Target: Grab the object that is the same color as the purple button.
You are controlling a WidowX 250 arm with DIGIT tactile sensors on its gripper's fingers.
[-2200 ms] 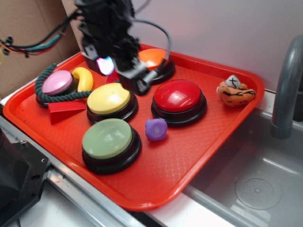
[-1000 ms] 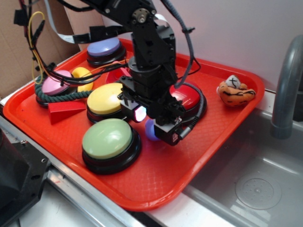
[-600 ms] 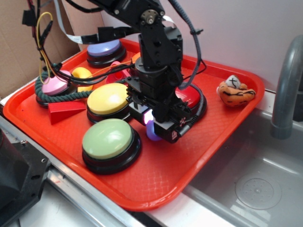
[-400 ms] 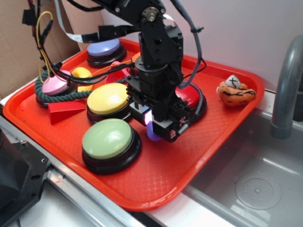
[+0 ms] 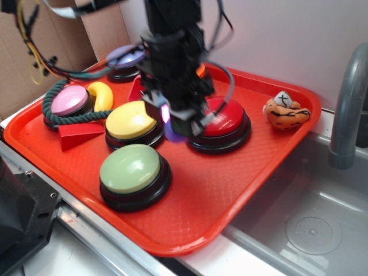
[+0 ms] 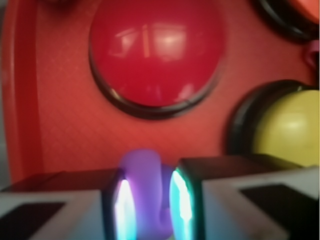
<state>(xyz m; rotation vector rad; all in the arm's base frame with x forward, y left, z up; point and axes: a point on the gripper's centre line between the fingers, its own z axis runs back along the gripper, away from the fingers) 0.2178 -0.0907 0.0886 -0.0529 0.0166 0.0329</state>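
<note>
Fingers of my gripper [image 6: 147, 205] are clamped on the purple toy [image 6: 144, 185] from both sides, holding it clear above the red tray [image 5: 241, 172] between the yellow button [image 5: 131, 119] and red button [image 5: 221, 118], matching the purple button [image 5: 123, 56] behind.

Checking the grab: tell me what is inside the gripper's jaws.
The gripper is shut on the small purple toy, squeezed between its lit fingers above the red tray. The toy's lower part and face are hidden by the fingers.
</note>
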